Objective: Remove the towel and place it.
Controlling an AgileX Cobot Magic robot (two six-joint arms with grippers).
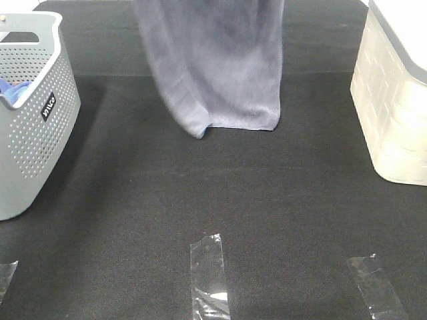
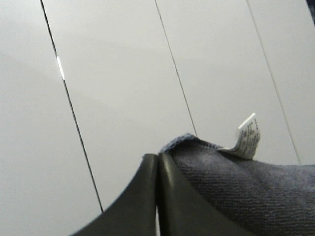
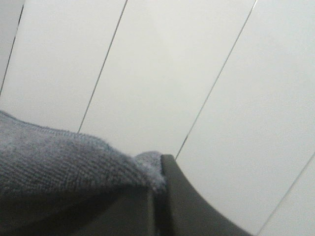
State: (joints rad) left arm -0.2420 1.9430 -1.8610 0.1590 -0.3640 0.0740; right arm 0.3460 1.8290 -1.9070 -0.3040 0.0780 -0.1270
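Where the towel [image 1: 220, 67] hangs: it drops from beyond the top edge of the high view over the far middle of the tabletop [image 1: 200, 200], between the basket and the bin; whether its lower hem touches the surface cannot be told.
Left hand [image 2: 158, 157]: fingers pressed together with only a thin seam between them, clamped on a hemmed edge of the towel [image 2: 236, 187], which spreads away from one finger.
Care label [image 2: 247, 135]: small, white, printed, sticking up from the towel's hem near the left hand.
Right hand [image 3: 160, 164]: closed on the towel [image 3: 59, 157], a tuft of terry pinched at the fingertips.
Behind both hands: pale wall panels with thin dark seams.
Basket [image 1: 33, 133]: grey, perforated, at the left edge of the tabletop, well apart from the towel.
Blue cloth [image 1: 10, 93]: bright, lying inside the basket.
Bin [image 1: 393, 120]: white, translucent, at the right edge.
Tape strips: clear, stuck flat to the near tabletop, one in the middle [image 1: 210, 273], one to the right [image 1: 377, 287].
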